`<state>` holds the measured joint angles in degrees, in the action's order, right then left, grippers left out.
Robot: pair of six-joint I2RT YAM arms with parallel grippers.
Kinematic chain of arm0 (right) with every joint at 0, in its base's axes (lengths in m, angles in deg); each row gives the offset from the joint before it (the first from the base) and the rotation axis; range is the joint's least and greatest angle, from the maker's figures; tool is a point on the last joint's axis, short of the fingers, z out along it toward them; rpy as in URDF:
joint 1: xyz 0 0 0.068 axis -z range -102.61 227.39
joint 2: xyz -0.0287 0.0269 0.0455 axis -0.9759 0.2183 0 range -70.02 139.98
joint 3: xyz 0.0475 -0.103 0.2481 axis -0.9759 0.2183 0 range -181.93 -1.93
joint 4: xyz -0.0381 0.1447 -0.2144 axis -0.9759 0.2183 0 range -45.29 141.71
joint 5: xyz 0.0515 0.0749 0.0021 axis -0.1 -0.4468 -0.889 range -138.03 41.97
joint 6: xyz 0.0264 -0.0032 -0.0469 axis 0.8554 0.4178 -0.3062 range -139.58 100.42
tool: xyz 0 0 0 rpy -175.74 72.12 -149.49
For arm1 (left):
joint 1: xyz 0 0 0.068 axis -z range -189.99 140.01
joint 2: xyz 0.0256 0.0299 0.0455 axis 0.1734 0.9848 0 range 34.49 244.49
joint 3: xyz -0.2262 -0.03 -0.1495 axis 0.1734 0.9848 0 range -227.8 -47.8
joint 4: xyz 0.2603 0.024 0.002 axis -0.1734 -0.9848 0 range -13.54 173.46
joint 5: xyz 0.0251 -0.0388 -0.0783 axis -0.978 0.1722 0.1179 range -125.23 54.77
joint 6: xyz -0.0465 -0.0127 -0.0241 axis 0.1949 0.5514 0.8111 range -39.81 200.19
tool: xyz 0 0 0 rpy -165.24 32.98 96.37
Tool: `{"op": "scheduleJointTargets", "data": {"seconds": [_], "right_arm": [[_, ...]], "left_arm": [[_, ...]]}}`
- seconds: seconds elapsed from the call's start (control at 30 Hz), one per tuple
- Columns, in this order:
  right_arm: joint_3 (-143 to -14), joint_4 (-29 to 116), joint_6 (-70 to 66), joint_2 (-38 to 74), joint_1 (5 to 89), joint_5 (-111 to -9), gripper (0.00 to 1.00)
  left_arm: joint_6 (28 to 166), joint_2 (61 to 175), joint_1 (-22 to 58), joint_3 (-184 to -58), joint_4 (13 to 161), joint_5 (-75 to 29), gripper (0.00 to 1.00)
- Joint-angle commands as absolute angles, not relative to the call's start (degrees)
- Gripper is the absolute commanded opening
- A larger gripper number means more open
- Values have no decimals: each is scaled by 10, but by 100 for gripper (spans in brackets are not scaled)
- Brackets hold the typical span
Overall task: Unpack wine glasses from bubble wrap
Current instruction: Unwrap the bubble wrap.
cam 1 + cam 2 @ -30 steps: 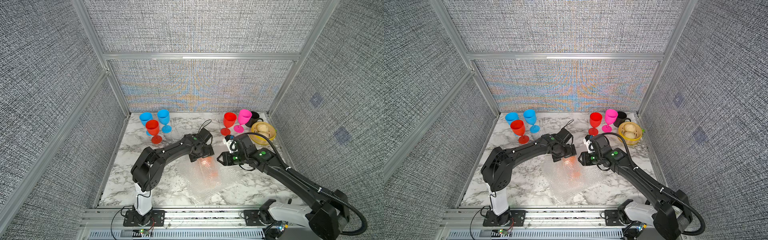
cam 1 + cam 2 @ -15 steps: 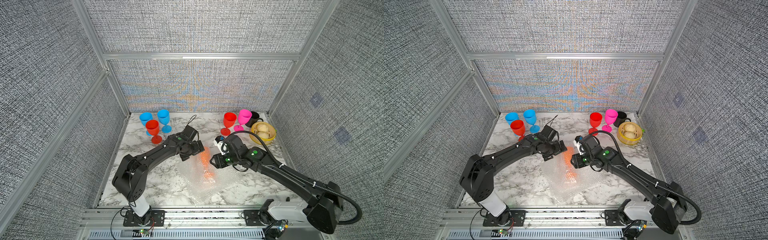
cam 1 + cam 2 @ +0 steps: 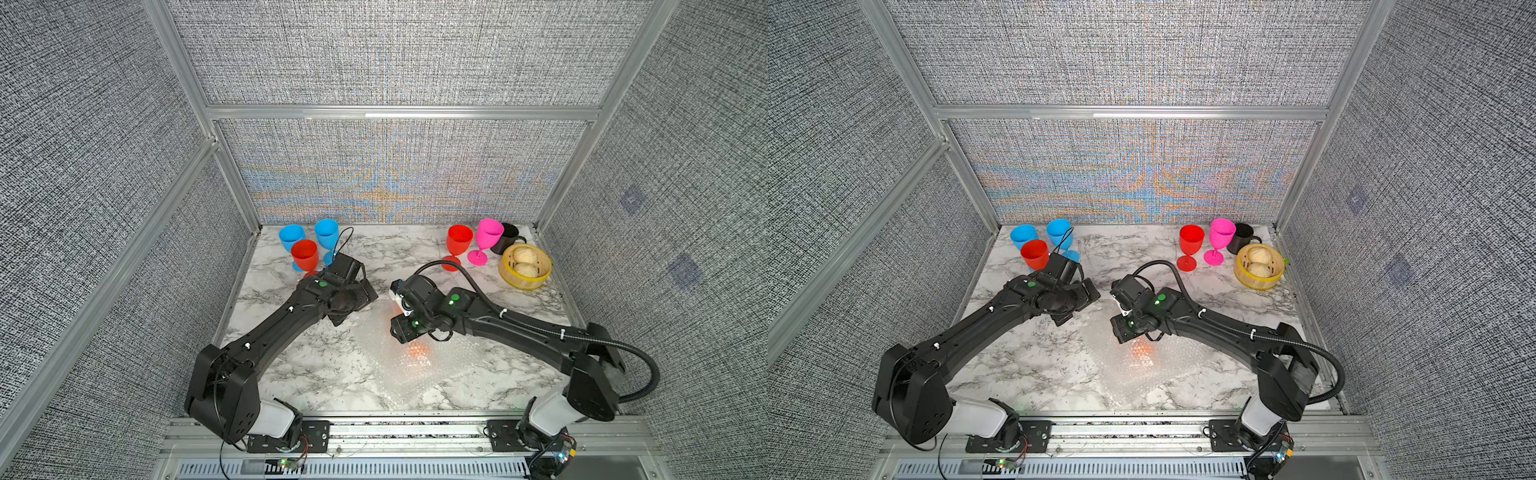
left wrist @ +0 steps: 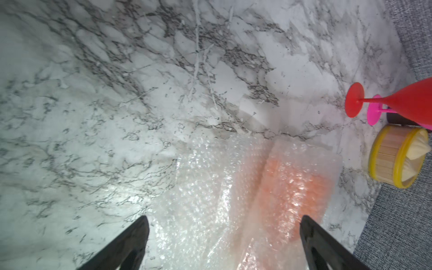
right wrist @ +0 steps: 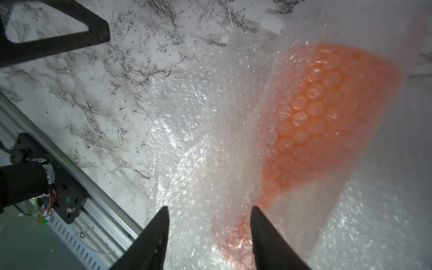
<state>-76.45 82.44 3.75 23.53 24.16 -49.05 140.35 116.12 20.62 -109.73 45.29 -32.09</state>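
Note:
An orange wine glass (image 3: pixel 417 351) (image 3: pixel 1142 350) lies on its side, wrapped in the bubble wrap (image 3: pixel 409 376) (image 3: pixel 1133 382) at the front middle of the marble table. My right gripper (image 5: pixel 208 208) hangs open just over the wrap; the orange glass (image 5: pixel 327 117) glows through the bubbles beside one finger. My left gripper (image 4: pixel 224 218) is wide open at the wrap's far-left end, with the wrapped glass (image 4: pixel 294 184) ahead of it. Two blue glasses (image 3: pixel 326 232), a red glass (image 3: pixel 305 254), another red one (image 3: pixel 459 241) and a pink one (image 3: pixel 488 235) stand unwrapped at the back.
A black mug (image 3: pixel 508 239) and a yellow bamboo steamer with buns (image 3: pixel 524 266) sit at the back right. The left arm's wrist (image 3: pixel 345 286) is close to the red glass at the back left. Grey walls enclose the table; a metal rail (image 3: pixel 395 419) runs along its front.
Both arms swung to the left: the left gripper drew off the wrap toward the back-left glasses, and the right gripper moved over the wrapped orange glass with its jaws a little wider.

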Motion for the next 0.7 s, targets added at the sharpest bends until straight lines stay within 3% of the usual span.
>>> {"op": "scheduleJointTargets", "data": {"seconds": [0.0, 0.53, 0.6, 0.67], "right_arm": [[-773, 857, 40, 248, 240, -441, 58], [-722, 865, 27, 240, 293, -439, 59], [-708, 852, 27, 225, 304, -450, 54], [-684, 824, 28, 205, 320, -476, 40]], "left_arm": [[1404, 1158, 205, -1084, 457, -322, 100], [1369, 1196, 204, -1068, 492, -259, 98], [1364, 1200, 206, -1067, 495, -252, 97], [1352, 1203, 214, -1070, 501, -245, 94]]}}
